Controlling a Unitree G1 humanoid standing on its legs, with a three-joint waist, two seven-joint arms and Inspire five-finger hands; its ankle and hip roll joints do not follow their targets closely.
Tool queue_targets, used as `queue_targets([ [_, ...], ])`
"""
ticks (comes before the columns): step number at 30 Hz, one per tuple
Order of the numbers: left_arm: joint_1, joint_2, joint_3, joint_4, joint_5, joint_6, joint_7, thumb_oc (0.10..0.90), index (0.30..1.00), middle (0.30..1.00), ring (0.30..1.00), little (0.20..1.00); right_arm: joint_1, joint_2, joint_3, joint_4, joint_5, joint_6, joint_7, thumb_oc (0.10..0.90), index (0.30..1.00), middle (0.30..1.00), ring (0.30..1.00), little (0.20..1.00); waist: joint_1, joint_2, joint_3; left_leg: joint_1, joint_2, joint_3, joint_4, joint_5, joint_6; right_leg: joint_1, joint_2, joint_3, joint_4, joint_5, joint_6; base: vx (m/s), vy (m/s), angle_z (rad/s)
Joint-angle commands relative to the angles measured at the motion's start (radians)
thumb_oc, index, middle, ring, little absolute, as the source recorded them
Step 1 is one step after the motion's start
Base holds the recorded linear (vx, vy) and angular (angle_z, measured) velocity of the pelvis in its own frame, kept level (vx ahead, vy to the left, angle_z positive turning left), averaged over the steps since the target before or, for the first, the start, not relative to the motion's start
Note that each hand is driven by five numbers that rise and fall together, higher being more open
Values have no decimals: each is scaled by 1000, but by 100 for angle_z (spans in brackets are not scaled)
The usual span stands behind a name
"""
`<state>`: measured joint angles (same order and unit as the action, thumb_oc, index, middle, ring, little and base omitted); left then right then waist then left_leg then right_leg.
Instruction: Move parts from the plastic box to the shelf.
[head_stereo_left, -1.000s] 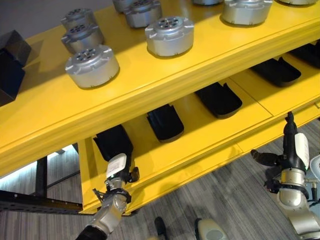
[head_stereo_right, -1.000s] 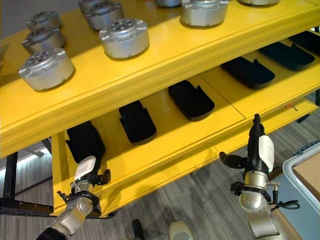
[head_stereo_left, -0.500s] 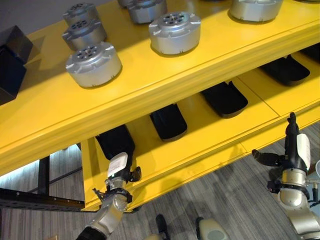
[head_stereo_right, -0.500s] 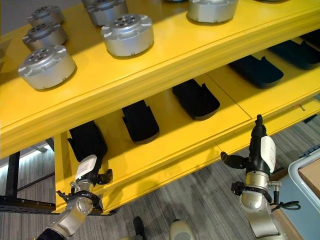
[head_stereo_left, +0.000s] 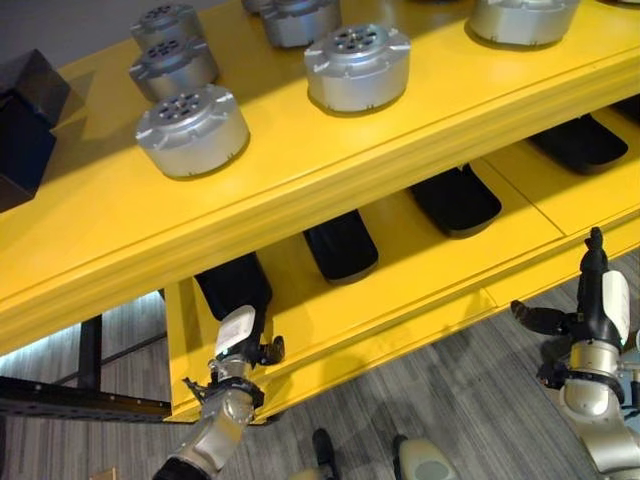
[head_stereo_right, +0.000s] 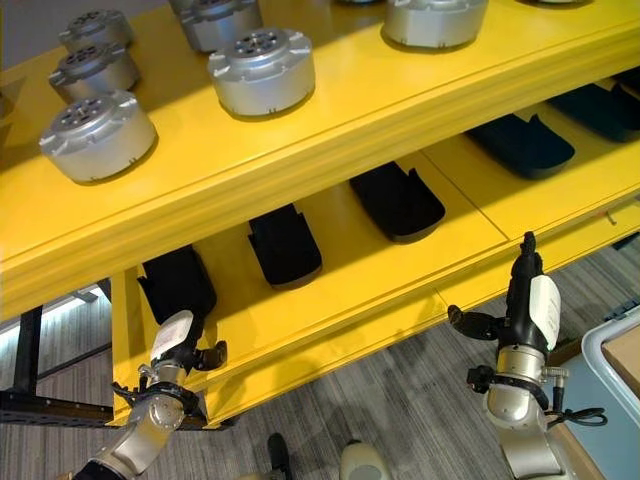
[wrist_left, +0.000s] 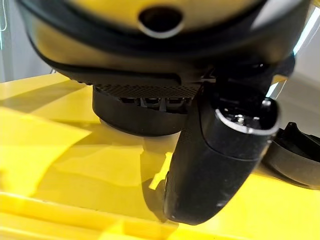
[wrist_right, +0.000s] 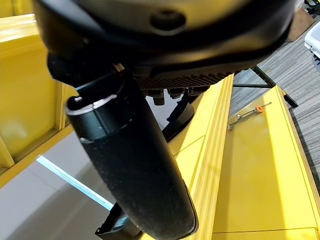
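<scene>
Several silver round parts (head_stereo_left: 192, 128) stand on the yellow shelf's top tier (head_stereo_left: 300, 170). Black tray-shaped parts (head_stereo_left: 341, 244) lie in a row on the lower tier (head_stereo_left: 420, 260). My left hand (head_stereo_left: 238, 338) is at the lower tier's front left corner, just before the leftmost black part (head_stereo_left: 232, 284). It is open, its thumb (wrist_left: 220, 165) standing clear and holding nothing. My right hand (head_stereo_left: 595, 300) hangs before the lower tier's front edge on the right. Its fingers (head_stereo_right: 522, 275) point straight ahead with the thumb spread, open and empty.
A pale plastic box rim (head_stereo_right: 605, 345) shows at the far right, beside my right arm. A black box (head_stereo_left: 25, 120) sits at the top tier's left end. Grey plank floor (head_stereo_left: 450, 400) lies below the shelf.
The camera has shifted a little, so the whole scene sits slightly further right. Both hands and the parts stay where they were.
</scene>
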<state>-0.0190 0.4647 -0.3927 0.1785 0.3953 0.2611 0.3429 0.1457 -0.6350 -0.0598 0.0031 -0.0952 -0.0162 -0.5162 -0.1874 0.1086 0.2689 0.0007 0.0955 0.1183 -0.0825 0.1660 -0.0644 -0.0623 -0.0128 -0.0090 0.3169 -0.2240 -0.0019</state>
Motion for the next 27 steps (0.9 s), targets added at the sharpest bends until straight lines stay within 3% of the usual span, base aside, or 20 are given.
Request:
queue_targets([
  [1, 8, 66, 23, -19, -42, -6, -8, 900, 1000, 1000, 1000, 1000, -60, -33, -96, -139, 2, -62, -62, 900, 1000, 1000, 1000, 1000, 10, -64, -30, 16, 36, -34, 84, -153, -22, 95, -7, 0, -214, 96, 23, 0, 0, 0],
  [27, 54, 93, 55, -129, -41, -18, -69, 900, 1000, 1000, 1000, 1000, -60, -42, -110, -144, -3, -51, -80, 900, 1000, 1000, 1000, 1000, 29, -55, -32, 8, 32, -50, 87, -144, -26, 98, -10, -15, -217, 95, 20, 0, 0, 0],
])
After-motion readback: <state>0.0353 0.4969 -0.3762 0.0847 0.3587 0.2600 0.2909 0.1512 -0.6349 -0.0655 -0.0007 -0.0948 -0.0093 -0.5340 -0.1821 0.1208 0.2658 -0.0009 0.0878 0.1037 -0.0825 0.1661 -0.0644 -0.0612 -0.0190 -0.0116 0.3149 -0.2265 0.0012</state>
